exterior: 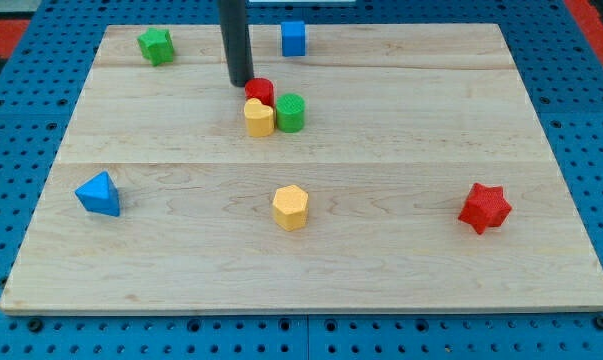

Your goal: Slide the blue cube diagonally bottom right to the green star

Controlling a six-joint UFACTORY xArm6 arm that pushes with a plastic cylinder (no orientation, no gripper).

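Observation:
The blue cube (pixel 294 38) sits near the view's top, just left of centre. The green star (pixel 155 45) sits at the top left of the wooden board (pixel 541 120). My tip (pixel 240 83) is the lower end of a dark rod. It stands below and left of the blue cube, just left of a red round block (pixel 260 90). It is apart from the cube and well to the right of the green star.
A yellow block (pixel 258 117) and a green cylinder (pixel 290 112) touch below the red round block. A blue triangular block (pixel 99 194) lies at the left, a yellow hexagonal block (pixel 291 207) at bottom centre, a red star (pixel 484 207) at the right.

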